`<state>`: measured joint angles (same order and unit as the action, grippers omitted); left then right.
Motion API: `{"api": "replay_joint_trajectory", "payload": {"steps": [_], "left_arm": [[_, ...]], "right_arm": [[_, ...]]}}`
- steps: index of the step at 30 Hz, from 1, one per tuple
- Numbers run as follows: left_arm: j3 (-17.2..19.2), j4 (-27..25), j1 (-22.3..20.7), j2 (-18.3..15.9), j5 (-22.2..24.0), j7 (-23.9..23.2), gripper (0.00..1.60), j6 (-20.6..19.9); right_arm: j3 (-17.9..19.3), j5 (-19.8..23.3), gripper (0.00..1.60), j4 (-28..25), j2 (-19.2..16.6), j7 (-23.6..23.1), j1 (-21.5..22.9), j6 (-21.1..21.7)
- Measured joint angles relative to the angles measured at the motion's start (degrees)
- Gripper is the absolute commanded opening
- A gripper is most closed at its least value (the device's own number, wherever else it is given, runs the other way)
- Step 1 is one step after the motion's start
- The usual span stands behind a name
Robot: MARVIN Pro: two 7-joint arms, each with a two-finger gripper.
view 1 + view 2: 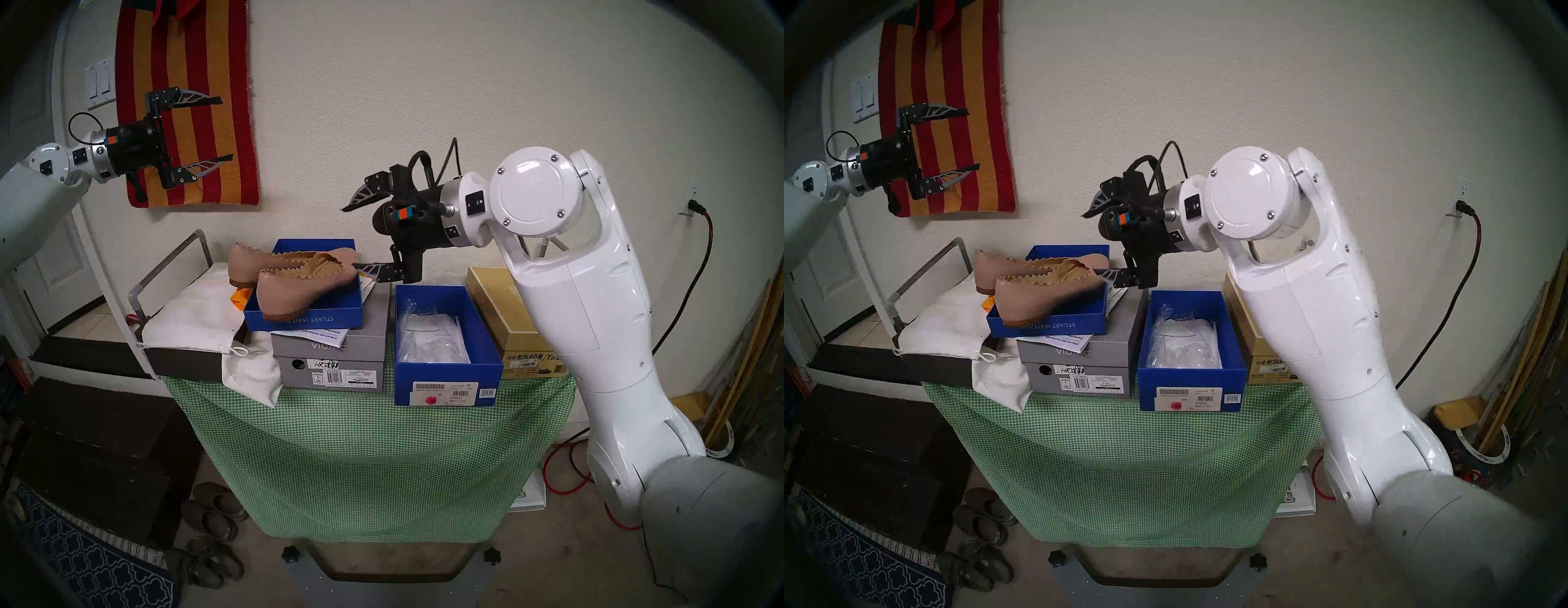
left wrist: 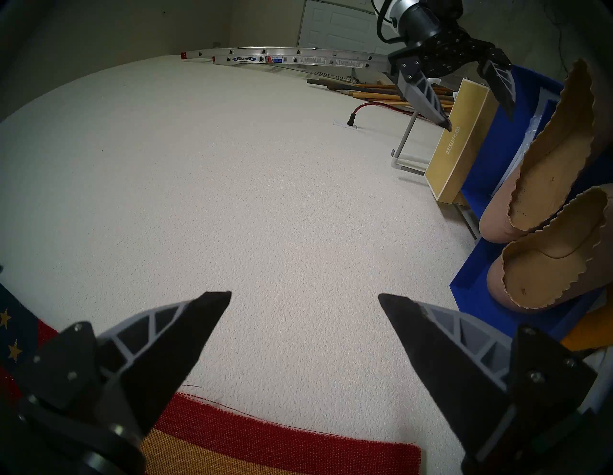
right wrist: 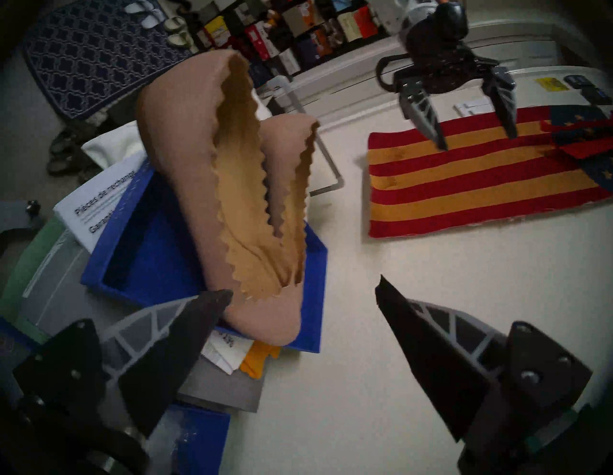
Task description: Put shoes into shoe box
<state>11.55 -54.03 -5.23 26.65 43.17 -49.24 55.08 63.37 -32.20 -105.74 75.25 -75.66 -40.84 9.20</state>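
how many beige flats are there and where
2: both shoes sit side by side in the shallow blue lid on the gray box, the near shoe in front of the far shoe. None in the deep blue box.

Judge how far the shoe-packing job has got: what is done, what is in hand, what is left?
Done: nothing packed; the blue shoe box holds only clear wrapping. In hand: the right gripper, open and empty, is at the toes of the two beige shoes, which sit in the shallow blue lid on the gray box. The left gripper is open, away by the wall. Left: grasp both shoes and box them.
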Motion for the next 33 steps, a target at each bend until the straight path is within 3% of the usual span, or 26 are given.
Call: {"api": "replay_joint_trajectory", "payload": {"steps": [6,13,22,33], "left_arm": [[0.0,0.0,0.0,0.0,0.0,0.0,1.6,0.0],[0.0,0.0,0.0,0.0,0.0,0.0,1.6,0.0],[0.0,0.0,0.0,0.0,0.0,0.0,1.6,0.0],[0.0,0.0,0.0,0.0,0.0,0.0,1.6,0.0]], "right_arm": [[-2.2,-1.1,1.6,3.4,0.0,-6.6,4.0,1.3],[-3.1,-2.2,1.6,6.3,0.4,-9.1,7.3,2.4],[-0.6,-1.8,1.6,3.5,2.2,-3.6,6.1,2.7],[-2.7,0.0,1.6,-0.4,3.3,-1.0,-0.7,4.5]]}}
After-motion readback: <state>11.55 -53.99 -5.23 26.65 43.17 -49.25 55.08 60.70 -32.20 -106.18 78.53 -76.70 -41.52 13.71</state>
